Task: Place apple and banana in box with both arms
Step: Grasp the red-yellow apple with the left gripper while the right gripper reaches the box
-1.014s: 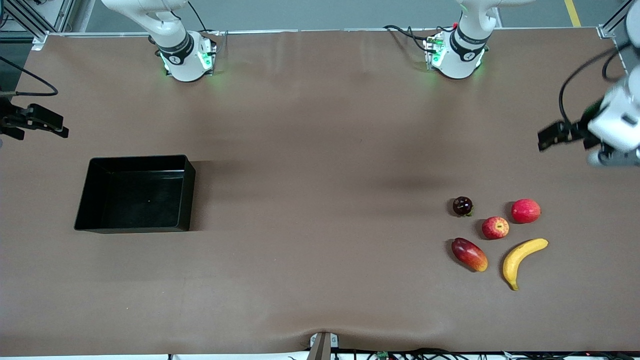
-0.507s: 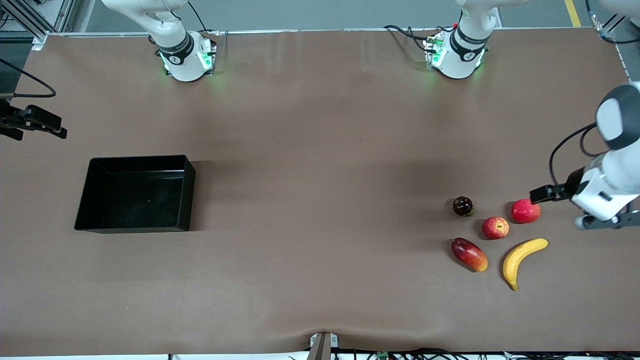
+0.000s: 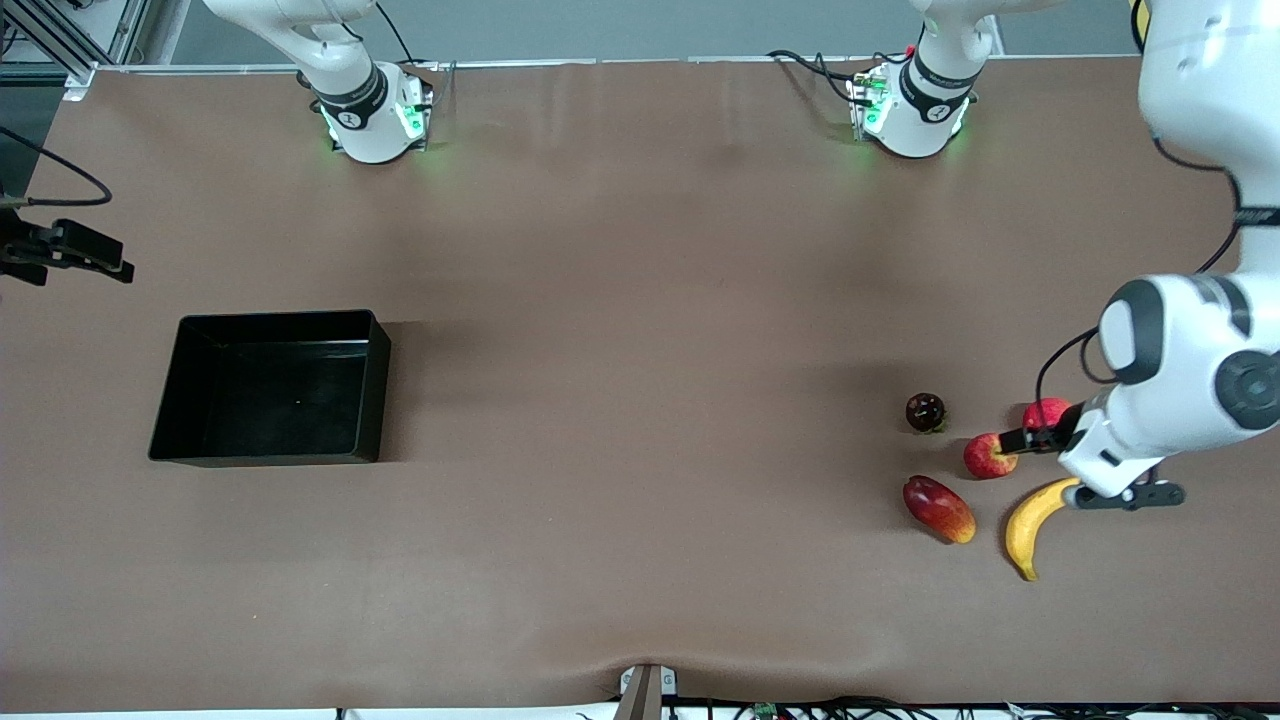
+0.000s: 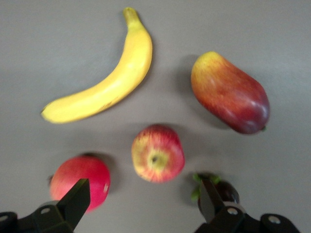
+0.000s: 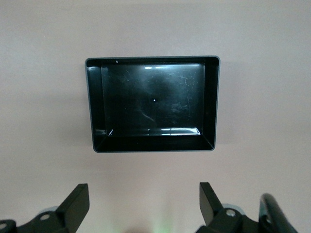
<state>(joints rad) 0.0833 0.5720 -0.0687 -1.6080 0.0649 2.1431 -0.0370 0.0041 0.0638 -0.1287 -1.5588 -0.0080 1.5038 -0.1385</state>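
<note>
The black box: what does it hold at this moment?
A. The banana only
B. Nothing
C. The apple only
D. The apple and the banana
B: the box shows a bare floor in the front and right wrist views, while the apple and the banana lie on the table at the left arm's end, with the left gripper over them, jaws open.

A robotics lab is indicated: two white arms are bolted to a brown-covered surface (image 3: 640, 300), framed by aluminium rails and cables.
</note>
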